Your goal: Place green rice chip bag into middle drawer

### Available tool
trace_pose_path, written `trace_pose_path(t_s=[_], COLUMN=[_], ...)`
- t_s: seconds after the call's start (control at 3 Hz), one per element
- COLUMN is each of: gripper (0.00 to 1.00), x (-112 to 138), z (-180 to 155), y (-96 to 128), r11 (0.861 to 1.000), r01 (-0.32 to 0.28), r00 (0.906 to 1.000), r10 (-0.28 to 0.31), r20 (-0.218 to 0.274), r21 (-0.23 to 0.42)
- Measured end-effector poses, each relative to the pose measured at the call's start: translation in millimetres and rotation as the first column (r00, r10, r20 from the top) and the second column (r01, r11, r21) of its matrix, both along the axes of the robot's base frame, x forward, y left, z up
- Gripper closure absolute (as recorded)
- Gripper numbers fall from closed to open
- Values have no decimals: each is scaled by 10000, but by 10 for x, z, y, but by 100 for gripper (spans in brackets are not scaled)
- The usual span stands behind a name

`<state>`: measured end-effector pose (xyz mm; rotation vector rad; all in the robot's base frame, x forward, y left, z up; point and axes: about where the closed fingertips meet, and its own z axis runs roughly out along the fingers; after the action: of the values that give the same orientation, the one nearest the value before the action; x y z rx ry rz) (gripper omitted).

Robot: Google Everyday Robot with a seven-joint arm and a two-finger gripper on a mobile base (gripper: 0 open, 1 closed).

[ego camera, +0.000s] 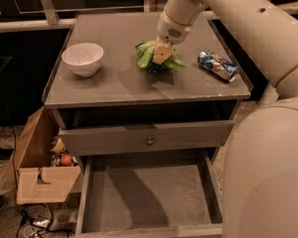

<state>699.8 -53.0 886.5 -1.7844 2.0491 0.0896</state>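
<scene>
Over the flat grey cabinet top [119, 86], toward twelve o'clock, the crinkly light-green rice chip bag [144, 57] is held in the cream two-finger gripper [161, 54], which is shut on its middle and lifting it. The wide, shallow grey middle drawer [154, 197] stands open at six o'clock, so a good grasp should pinch a firm fold and lift straight up, clear of the crushed blue-silver can [217, 65] at the bag's three o'clock.

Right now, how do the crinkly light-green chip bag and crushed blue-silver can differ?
The crinkly light-green chip bag is being lifted from mid-table in the gripper; the crushed blue-silver can lies untouched near the right edge. The bag is larger and green; the can smaller and shiny. Only the can rests on the grey tabletop.
</scene>
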Motion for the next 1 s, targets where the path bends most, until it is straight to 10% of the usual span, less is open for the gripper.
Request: trace_pose_path(t_s=[1.0], gripper=[100], x=[-152], z=[945], y=[92], r11=[9885], r01=[-871], r00=[9862], r10=[681], r20=[1507], r21=[1237])
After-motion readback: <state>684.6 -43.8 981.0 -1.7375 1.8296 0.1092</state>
